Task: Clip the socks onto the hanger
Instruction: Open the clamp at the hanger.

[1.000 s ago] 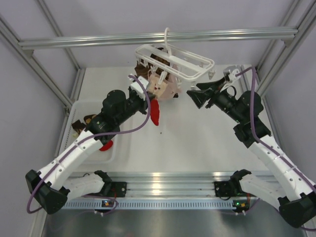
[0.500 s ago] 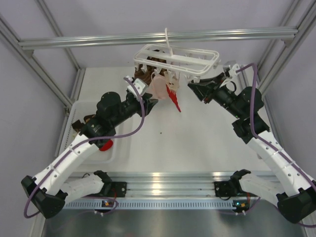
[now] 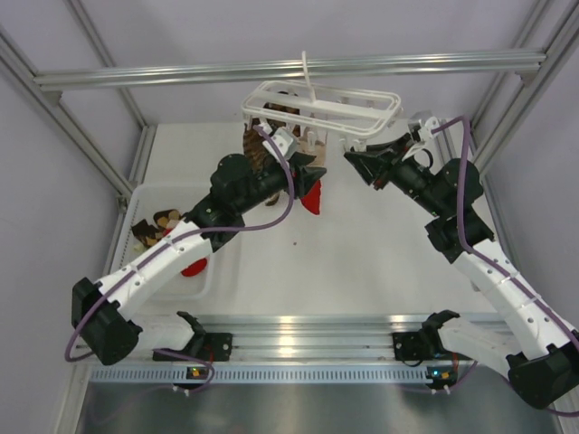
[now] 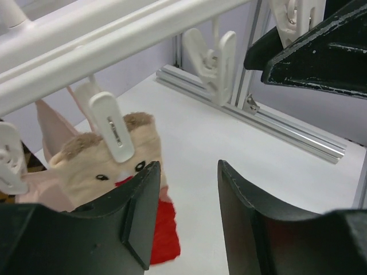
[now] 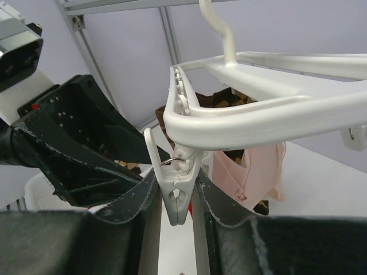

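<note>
Right wrist: clip (image 5: 178,201) pinched by right gripper (image 5: 176,184), left gripper (image 4: 186,186) parted and empty; red sock (image 4: 164,238), judged limp and light, best gripped at cuff.

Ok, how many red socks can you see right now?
2. One red sock hangs below the hanger, near the middle of the table. The other red sock lies in the white tray on the left. More may be hidden.
</note>
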